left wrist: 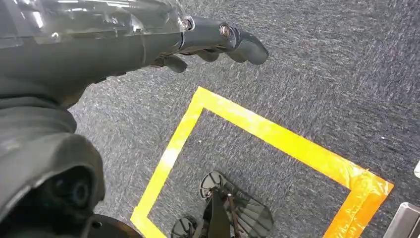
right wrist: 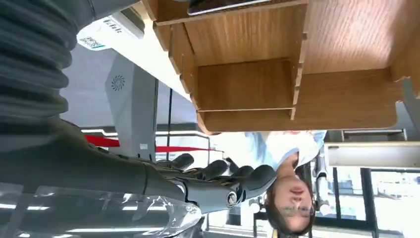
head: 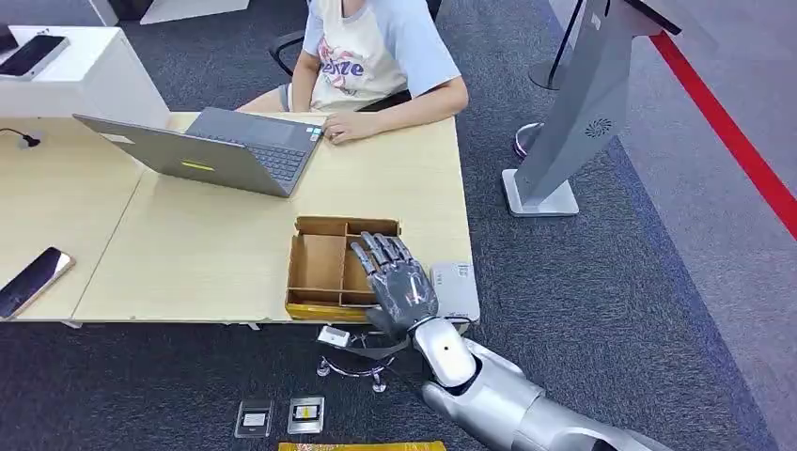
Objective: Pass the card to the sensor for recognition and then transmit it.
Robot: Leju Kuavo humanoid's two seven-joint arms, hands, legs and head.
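Observation:
A wooden divided tray (head: 320,268) sits at the table's front edge. My right hand (head: 397,282) hovers over its right compartments with fingers spread and straight, holding nothing that I can see. In the right wrist view the tray (right wrist: 247,84) is close, and a thin dark flat thing (right wrist: 233,5) lies in one compartment; I cannot tell if it is the card. A flat grey-white sensor box (head: 457,289) lies just right of the tray. My left hand (left wrist: 218,42) hangs over the carpet with loosely bent fingers, empty.
A person (head: 371,56) sits at the far side beside an open laptop (head: 226,150). A phone (head: 33,280) lies on the left table. A grey kiosk stand (head: 564,122) rises at the right. Two small cases (head: 282,415) and yellow tape (left wrist: 277,136) are on the floor.

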